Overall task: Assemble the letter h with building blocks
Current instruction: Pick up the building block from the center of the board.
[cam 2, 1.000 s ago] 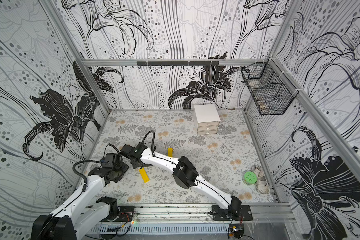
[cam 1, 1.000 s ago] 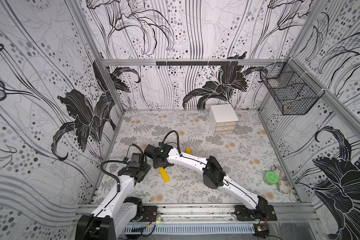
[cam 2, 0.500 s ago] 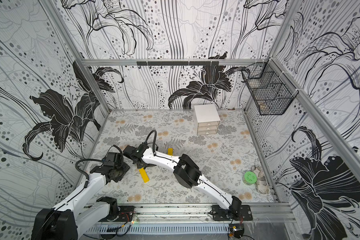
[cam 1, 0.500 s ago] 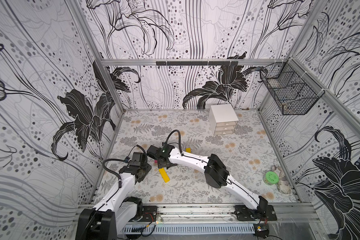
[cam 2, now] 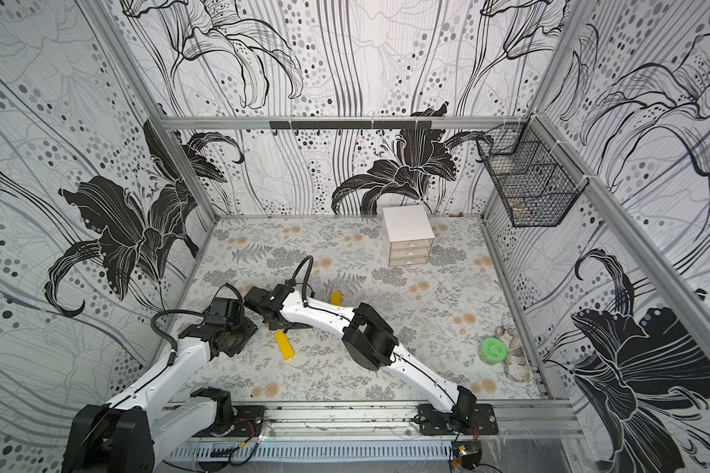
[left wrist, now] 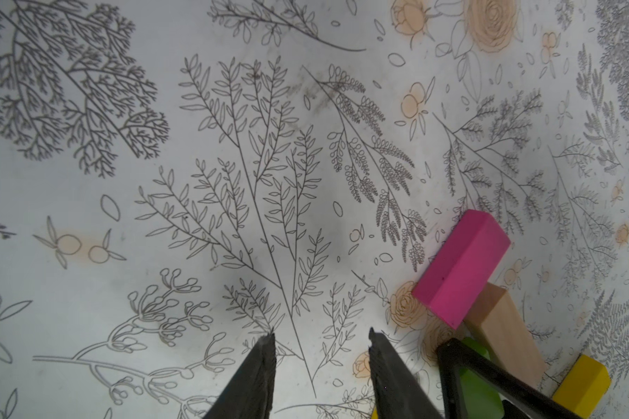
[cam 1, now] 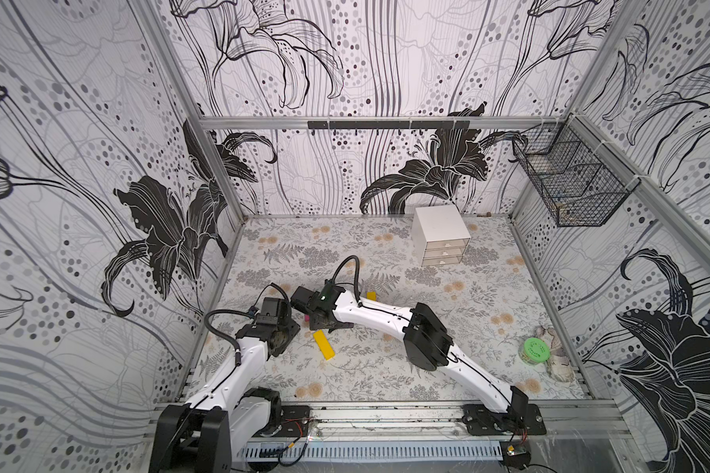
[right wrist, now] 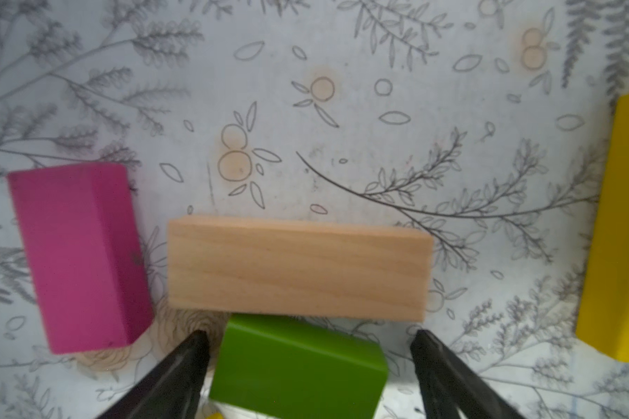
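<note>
Left gripper [left wrist: 320, 337] hung over bare table [left wrist: 88, 163], jaws part-spread, nothing between them. Next, between the two grippers, lay the magenta block [left wrist: 458, 268], skewed, just off the end of the tan wood block [right wrist: 298, 268]. Right gripper [right wrist: 309, 337] sat low over the green block [right wrist: 298, 366], jaws wide and straddling it with a gap showing on one side, so not clamped. The green block's edge butted the tan block's long side. Further right, one yellow block [cam 1: 324, 345] lay loose at an angle in front of the right arm, and a second yellow block [cam 1: 371, 295] lay behind that arm. Judged: the letter h was barely begun, with no stem lined up and the crossbar and leg unset. Count: two yellow, one green, one magenta, one tan. Five blocks, two grippers.
</note>
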